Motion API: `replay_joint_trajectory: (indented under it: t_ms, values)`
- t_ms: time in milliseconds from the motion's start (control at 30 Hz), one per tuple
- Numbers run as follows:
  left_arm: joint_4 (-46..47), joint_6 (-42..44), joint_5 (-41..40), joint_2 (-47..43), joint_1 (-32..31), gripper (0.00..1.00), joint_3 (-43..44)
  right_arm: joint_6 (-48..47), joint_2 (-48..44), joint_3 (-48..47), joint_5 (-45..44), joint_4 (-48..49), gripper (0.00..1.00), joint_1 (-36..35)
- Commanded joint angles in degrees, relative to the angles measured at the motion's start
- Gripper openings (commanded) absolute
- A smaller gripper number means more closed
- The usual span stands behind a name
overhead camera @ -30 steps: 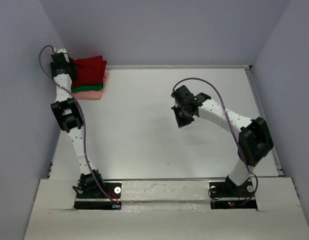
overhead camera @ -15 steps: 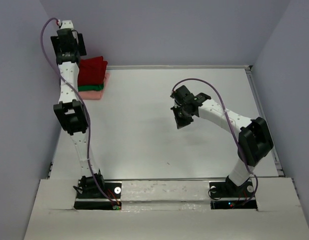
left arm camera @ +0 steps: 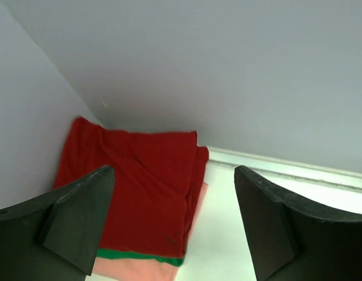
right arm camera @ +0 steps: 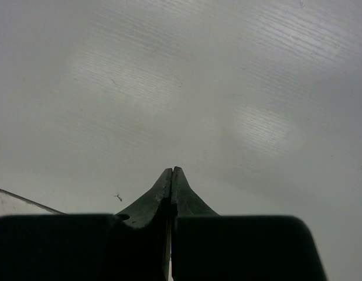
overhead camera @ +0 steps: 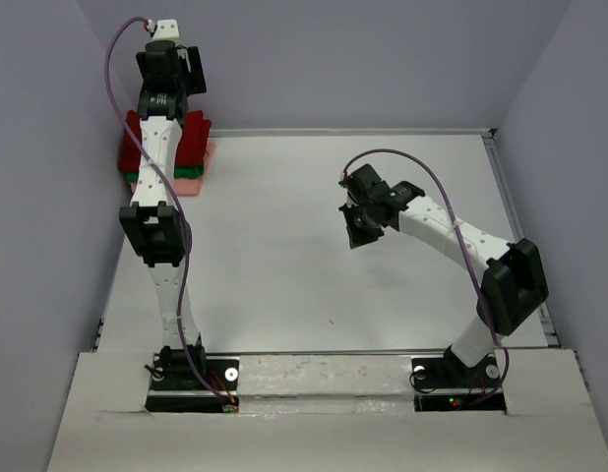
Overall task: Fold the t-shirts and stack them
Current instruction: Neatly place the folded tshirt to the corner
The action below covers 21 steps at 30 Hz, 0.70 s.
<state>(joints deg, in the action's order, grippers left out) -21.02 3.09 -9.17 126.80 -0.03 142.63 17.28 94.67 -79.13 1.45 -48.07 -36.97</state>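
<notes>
The t-shirts lie folded in one stack in the table's far left corner. The dark red t-shirt (overhead camera: 196, 136) (left arm camera: 140, 187) is on top, with a strip of the green t-shirt (overhead camera: 191, 171) (left arm camera: 140, 257) under it and the pink t-shirt (overhead camera: 194, 185) (left arm camera: 131, 271) at the bottom. My left gripper (overhead camera: 174, 81) (left arm camera: 175, 172) hangs open well above the stack, holding nothing, and its arm hides part of the stack in the top view. Over the table's middle right, my right gripper (overhead camera: 357, 234) (right arm camera: 171, 170) is shut and empty.
The walls (overhead camera: 48, 197) meet close behind and left of the stack. A raised rim (overhead camera: 501, 187) runs along the table's right side. The white table (overhead camera: 284, 256) lies bare between the two arms.
My left gripper has opened wide and risen off the stack, with its arm swinging up and slightly right. The red t-shirt stays on top. The right arm has barely shifted.
</notes>
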Motion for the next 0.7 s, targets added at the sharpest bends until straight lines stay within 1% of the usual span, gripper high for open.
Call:
replay_joint_trajectory:
  t_ms: [0,67,100,133,167,200,233,267,300,367,500,667]
  values:
    - [-0.1,-8.2,5.1,-0.8,0.5,0.89,-5.8,0.8,-4.0,-1.1,-3.4,-0.9,0.00,-0.8]
    - [0.3,-10.3,6.4,-0.9,0.6,0.89,-7.4,1.1,-5.4,-0.2,-4.0,-0.7,0.00,-0.8]
    - [-0.7,-11.0,6.1,-0.2,0.7,0.87,-7.6,1.1,-5.9,0.7,-4.5,-0.6,0.00,-0.8]
    - [-1.5,-11.6,6.0,0.5,0.7,0.83,-7.4,1.2,-6.5,1.3,-4.9,-0.4,0.00,-0.8]
    - [-2.4,-12.4,6.6,1.9,1.2,0.76,-7.0,1.3,-7.8,2.0,-5.1,0.0,0.00,-0.8]
    - [-3.1,-14.3,7.8,2.6,1.6,0.44,-6.5,1.4,-8.4,3.3,-5.3,0.3,0.00,-0.8]
    - [-3.6,-15.5,8.9,3.1,2.7,0.19,-6.5,1.5,-8.9,3.9,-5.5,0.8,0.00,-0.8]
    - [-3.8,-16.6,13.0,4.2,3.5,0.02,-6.5,1.7,-9.7,4.5,-5.7,1.0,0.00,-0.8]
    - [-3.9,-17.7,14.7,4.2,4.1,0.00,-6.4,1.8,-9.7,5.1,-5.9,1.1,0.00,-0.8]
    - [-3.6,-19.5,17.2,6.0,5.5,0.00,-6.1,1.9,-10.7,6.6,-6.2,1.7,0.00,-0.8]
    - [-4.1,-21.2,18.1,8.0,7.5,0.00,-4.1,2.0,-12.6,8.2,-6.9,1.9,0.00,-0.8]
    - [-4.6,-22.0,18.9,10.7,9.3,0.00,-3.7,1.7,-13.5,8.6,-7.3,2.0,0.00,-0.8]
